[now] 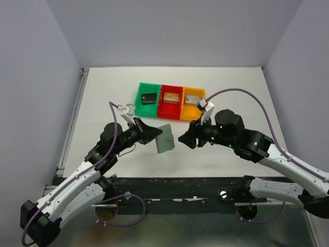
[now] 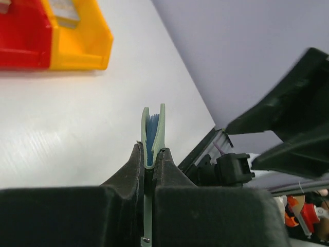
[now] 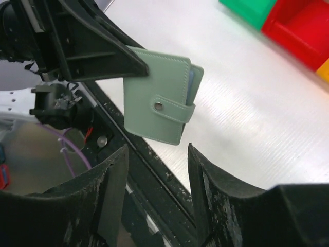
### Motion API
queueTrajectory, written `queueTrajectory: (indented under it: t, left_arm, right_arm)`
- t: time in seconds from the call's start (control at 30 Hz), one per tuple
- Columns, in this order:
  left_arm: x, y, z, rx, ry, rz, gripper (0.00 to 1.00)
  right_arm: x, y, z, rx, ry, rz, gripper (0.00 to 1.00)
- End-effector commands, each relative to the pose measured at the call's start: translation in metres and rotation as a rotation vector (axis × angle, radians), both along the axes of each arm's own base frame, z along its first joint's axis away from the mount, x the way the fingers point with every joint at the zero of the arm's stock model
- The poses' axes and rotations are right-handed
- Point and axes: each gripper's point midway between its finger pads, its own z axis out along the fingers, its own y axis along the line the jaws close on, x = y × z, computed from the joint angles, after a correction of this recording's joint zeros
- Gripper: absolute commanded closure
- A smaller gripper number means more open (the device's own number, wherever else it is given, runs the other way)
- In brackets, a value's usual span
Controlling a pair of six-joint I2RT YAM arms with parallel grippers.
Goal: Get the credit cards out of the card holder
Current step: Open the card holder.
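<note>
The card holder (image 1: 165, 138) is pale grey-green and hangs above the table's near edge, with my left gripper (image 1: 152, 135) shut on its left edge. In the left wrist view the card holder (image 2: 153, 135) is edge-on between my left gripper (image 2: 150, 154), with blue lining showing in its fold. In the right wrist view the card holder (image 3: 162, 105) looks folded, its strap over the snap. My right gripper (image 3: 158, 152) stands open just short of it, touching nothing; from above, the right gripper (image 1: 184, 139) faces the holder's right edge. A black card (image 1: 149, 98), a tan card (image 1: 171, 98) and a silvery card (image 1: 192, 98) lie in the bins.
Green bin (image 1: 141, 93), red bin (image 1: 169, 110) and yellow bin (image 1: 189, 112) stand in a row behind the grippers. The table's dark front rail (image 3: 154, 170) runs directly below the holder. White walls enclose the table on three sides.
</note>
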Motion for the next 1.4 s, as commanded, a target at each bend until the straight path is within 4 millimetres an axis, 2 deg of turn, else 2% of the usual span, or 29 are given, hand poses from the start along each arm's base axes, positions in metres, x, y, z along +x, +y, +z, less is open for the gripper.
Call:
queueTrajectory:
  t: [0.0, 0.2, 0.33, 0.63, 0.83, 1.37]
  left_arm:
    - [0.009, 0.013, -0.026, 0.098, 0.236, 0.147, 1.0]
    - [0.009, 0.018, -0.003, 0.028, 0.295, 0.207, 1.0]
    - [0.01, 0.021, 0.005, 0.015, 0.321, 0.234, 1.0]
    - [0.008, 0.014, -0.002, 0.009, 0.361, 0.23, 1.0]
    - [0.004, 0.006, 0.001, 0.006, 0.348, 0.202, 1.0]
    - [0.006, 0.006, 0.002, 0.028, 0.335, 0.23, 1.0]
  right_arm:
    - [0.02, -0.02, -0.015, -0.261, -0.101, -0.158, 0.43]
    - [0.02, -0.002, -0.012, -0.389, -0.213, -0.179, 0.43]
    - [0.022, 0.007, -0.013, -0.426, -0.247, -0.19, 0.43]
    - [0.027, 0.029, -0.007, -0.413, -0.283, -0.186, 0.43]
    - [0.026, 0.047, -0.012, -0.412, -0.267, -0.146, 0.41]
    - [0.017, 0.064, -0.025, -0.446, -0.249, -0.095, 0.41]
